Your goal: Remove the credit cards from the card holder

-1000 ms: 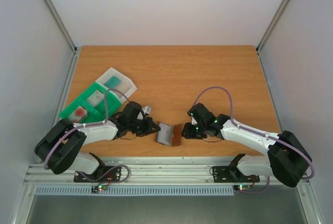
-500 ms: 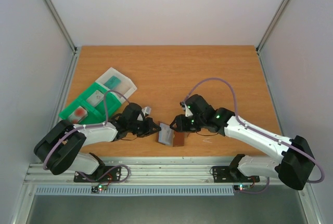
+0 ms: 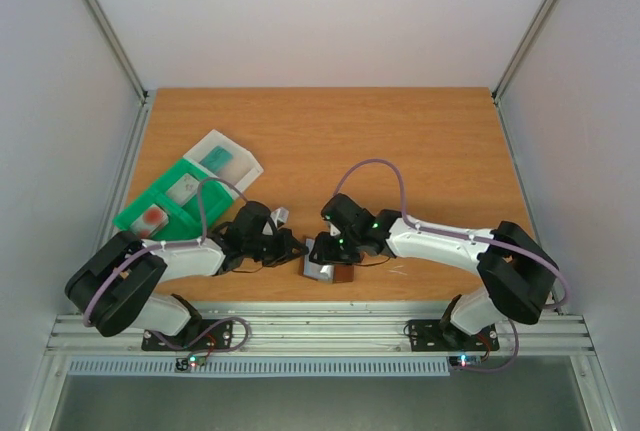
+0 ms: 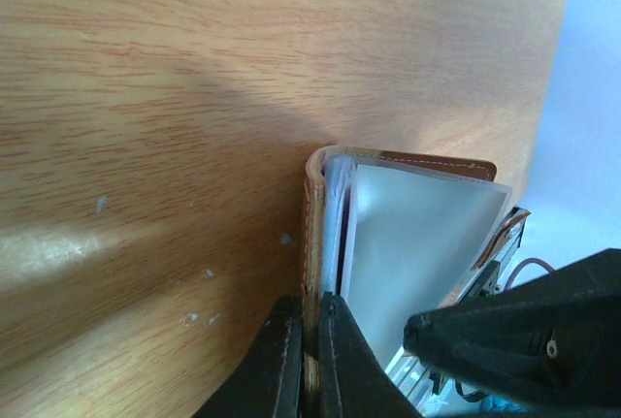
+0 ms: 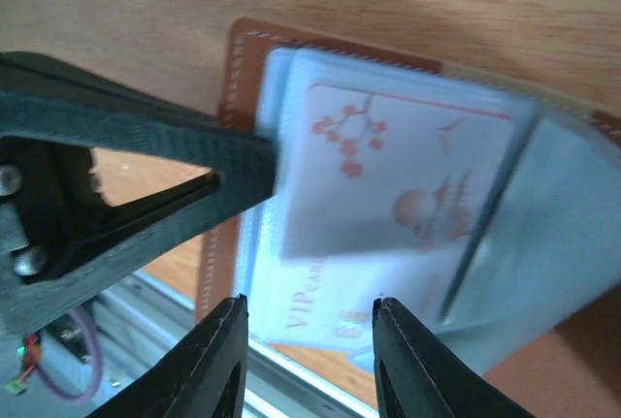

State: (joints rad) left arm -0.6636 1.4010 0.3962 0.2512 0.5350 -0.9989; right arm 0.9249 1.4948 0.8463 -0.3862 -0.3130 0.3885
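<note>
The green tray [image 3: 140, 213] sits well off to the left pincer [image 3: 298, 249]'s far left, with a clear box [image 3: 238, 166] touching its far end. Something small and red lies in one tray compartment, but it's too tiny in the top view to say what it is.

The left pincer is pressed tight on the card holder [image 4: 427, 243]. Its wrist view shows both fingers clamping the brown stitched cover right at the edge, with the holder half open like a book. It's brown leather outside and grey-blue inside, with a stack of clear sleeves packed along the fold. The holder sits straight off that pincer's tips, low on the desk [image 3: 420, 141] near the arm bases.

The credit cards [image 5: 408, 171] are in those sleeves. The top one is pale, with red blossoms and a pale round mark, and closer in to the right pincer [image 5: 310, 306] a strip reads "VIP CARD". It's all blurry and the plastic hazes everything over, so I can't count how many cards are in there.

The right pincer is spread, with its fingers apart just over the holder's open faces, opposite the left one. I can't tell whether either finger actually touches a sleeve. From above, the two pincers cover most of the holder — only a grey and brown corner pokes out below them.
</note>
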